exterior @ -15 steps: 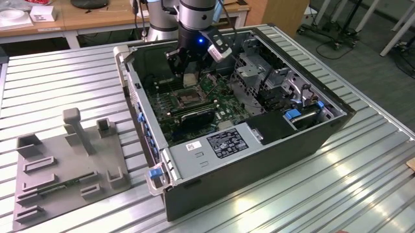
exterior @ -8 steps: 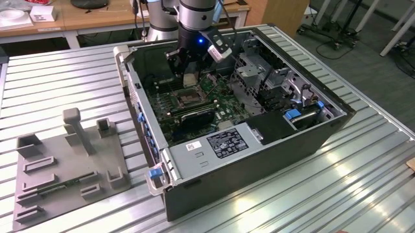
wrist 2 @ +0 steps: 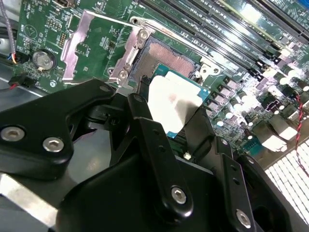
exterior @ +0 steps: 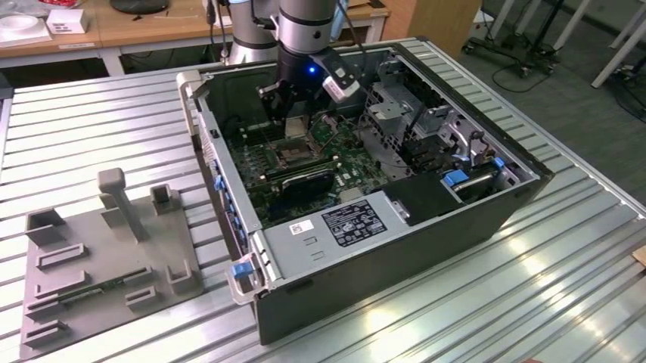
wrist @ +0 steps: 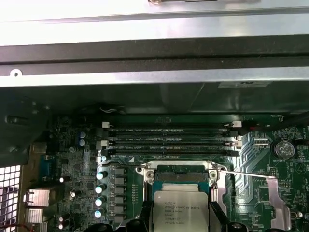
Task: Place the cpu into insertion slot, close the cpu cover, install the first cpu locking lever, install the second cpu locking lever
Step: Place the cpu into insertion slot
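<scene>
clamped narrow on the cpu (wrist 2: 176,94) with the gripper (wrist 2: 169,115), low inside the open computer case (exterior: 404,249). held over the insertion slot (wrist 2: 169,57), touching or not impossible to tell. swung open beside the slot, against the green board, the cpu cover (wrist 2: 72,48).

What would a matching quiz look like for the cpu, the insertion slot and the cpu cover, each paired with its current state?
Things:
1. cpu
2. insertion slot
3. cpu cover

States:
A. swung open to one side
B. held in the end effector
C. uncovered, dark centre partly showing

Pairs: 1-B; 2-C; 3-A
</scene>
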Motion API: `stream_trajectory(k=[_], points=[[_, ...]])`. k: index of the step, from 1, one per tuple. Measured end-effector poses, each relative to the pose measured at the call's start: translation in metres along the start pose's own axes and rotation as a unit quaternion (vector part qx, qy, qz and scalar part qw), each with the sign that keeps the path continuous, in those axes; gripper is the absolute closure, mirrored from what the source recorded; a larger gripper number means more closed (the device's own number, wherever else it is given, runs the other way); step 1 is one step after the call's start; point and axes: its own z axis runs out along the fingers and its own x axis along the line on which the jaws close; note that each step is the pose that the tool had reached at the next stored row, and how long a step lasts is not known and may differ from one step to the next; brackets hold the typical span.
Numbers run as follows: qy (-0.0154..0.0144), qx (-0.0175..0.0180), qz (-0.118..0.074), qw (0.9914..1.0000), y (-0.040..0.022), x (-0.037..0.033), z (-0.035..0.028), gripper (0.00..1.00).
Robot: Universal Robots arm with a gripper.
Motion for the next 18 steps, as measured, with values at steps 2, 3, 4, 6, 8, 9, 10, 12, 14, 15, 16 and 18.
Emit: stream_trajectory(k=[2, 3, 4, 6, 8, 9, 10, 12, 14, 15, 16, 18], points=[[0.0000, 0.0000, 0.000, 1.00000, -0.0003, 0.0000, 0.0030, 0.46], [-0.0001, 0.0000, 0.000, 1.00000, -0.0004, 0.0000, 0.0042, 0.46], [-0.0001, 0.0000, 0.000, 1.00000, -0.0004, 0.0000, 0.0045, 0.46], [-0.0001, -0.0001, 0.000, 1.00000, -0.0005, 0.0000, 0.0053, 0.46], [-0.0002, -0.0002, 0.000, 1.00000, -0.0007, 0.0000, 0.0077, 0.46], [-0.0002, -0.0003, 0.000, 1.00000, -0.0008, 0.0000, 0.0088, 0.46], [-0.0003, -0.0003, 0.000, 1.00000, -0.0009, 0.0000, 0.0099, 0.46], [-0.0005, -0.0003, 0.000, 1.00000, -0.0011, 0.0000, 0.0117, 0.46], [-0.0007, -0.0003, 0.000, 1.00000, -0.0012, 0.0000, 0.0132, 0.46], [-0.0006, -0.0002, 0.000, 1.00000, -0.0012, 0.0000, 0.0132, 0.46], [-0.0006, -0.0002, 0.000, 1.00000, -0.0012, 0.0000, 0.0132, 0.46], [-0.0007, -0.0002, 0.000, 1.00000, -0.0012, 0.0000, 0.0134, 0.46]])
